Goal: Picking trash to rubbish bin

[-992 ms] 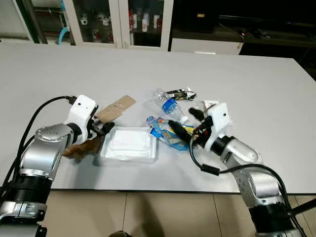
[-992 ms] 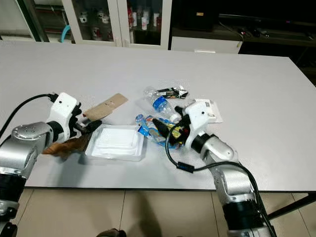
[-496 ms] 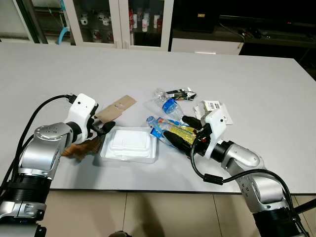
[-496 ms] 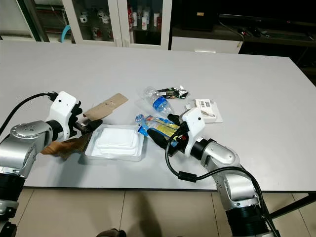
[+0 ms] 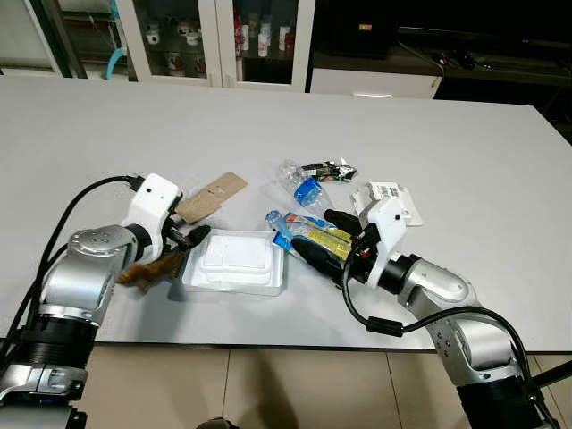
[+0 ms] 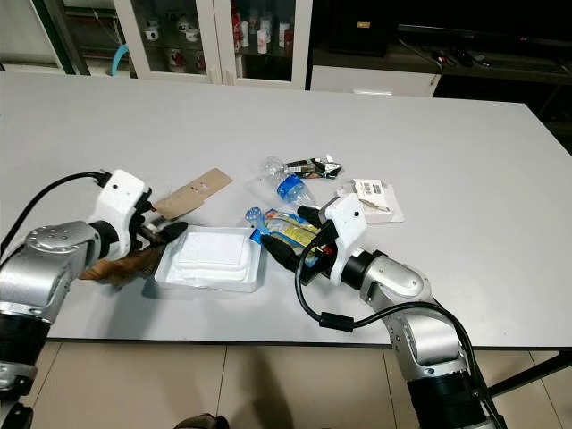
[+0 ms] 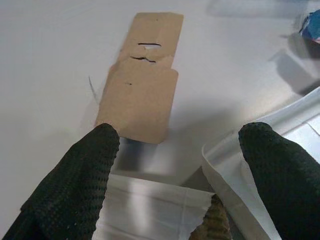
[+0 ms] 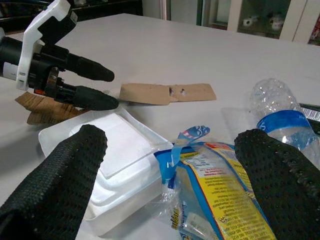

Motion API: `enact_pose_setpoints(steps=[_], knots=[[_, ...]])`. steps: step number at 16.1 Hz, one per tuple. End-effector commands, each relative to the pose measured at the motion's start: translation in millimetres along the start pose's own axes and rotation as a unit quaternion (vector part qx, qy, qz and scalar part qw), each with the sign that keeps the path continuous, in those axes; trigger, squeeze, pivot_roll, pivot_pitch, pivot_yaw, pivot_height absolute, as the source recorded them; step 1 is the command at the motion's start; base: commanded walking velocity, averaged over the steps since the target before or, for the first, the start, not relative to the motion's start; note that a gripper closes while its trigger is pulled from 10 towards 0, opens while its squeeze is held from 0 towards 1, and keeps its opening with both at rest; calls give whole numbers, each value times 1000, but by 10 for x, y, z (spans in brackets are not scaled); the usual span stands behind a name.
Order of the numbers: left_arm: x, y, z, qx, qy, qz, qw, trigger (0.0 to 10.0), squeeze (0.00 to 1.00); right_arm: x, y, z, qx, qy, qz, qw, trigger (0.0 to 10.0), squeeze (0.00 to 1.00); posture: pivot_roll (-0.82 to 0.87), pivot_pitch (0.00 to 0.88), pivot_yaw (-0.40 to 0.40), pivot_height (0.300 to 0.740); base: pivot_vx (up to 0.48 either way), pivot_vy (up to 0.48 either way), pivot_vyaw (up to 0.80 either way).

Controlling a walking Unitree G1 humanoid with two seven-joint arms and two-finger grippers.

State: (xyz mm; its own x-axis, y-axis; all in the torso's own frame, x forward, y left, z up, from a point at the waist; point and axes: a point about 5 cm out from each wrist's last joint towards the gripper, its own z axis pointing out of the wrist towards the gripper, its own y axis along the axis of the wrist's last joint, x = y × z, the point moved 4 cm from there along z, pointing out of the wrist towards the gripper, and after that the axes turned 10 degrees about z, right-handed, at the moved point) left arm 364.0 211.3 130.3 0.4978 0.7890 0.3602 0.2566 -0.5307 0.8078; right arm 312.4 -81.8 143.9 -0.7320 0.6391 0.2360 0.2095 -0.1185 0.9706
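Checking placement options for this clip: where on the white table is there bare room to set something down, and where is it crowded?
The grey-white table is bare across its far half and right side beyond the labelled white packet. Crowded: the near middle, with white foam tray, brown cardboard strip, crushed clear bottle, blue-yellow wrapper between open left gripper and right gripper.

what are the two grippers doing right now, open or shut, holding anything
Left gripper: open, holding nothing, at the left edge of the white foam tray.
Right gripper: open, holding nothing, fingers straddling the blue and yellow snack wrapper.
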Motion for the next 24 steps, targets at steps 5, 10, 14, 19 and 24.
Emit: enact_pose_setpoints(steps=[5, 10, 14, 19, 24], knots=[[-48, -74, 53, 36, -3, 24, 999, 10000, 0, 14, 24, -31, -4, 0, 5, 1000, 10000, 0, -9, 66, -46, 740, 0, 0, 0], [-32, -261, 79, 87, 16, 46, 995, 10000, 0, 16, 10, -35, -3, 0, 9, 1000, 10000, 0, -10, 67, -47, 740, 0, 0, 0], [41, -280, 68, 92, 35, 40, 994, 10000, 0, 7, 10, -42, -3, -2, 9, 1000, 10000, 0, -8, 66, -50, 740, 0, 0, 0], [-55, -327, 119, 95, 17, 39, 995, 0, 0, 12, 10, -41, -4, -2, 11, 1000, 10000, 0, -13, 67, -49, 740, 0, 0, 0], [-40, -323, 116, 94, 19, 42, 995, 0, 0, 24, -6, -28, -1, 0, 12, 1000, 10000, 0, -9, 65, -48, 740, 0, 0, 0]])
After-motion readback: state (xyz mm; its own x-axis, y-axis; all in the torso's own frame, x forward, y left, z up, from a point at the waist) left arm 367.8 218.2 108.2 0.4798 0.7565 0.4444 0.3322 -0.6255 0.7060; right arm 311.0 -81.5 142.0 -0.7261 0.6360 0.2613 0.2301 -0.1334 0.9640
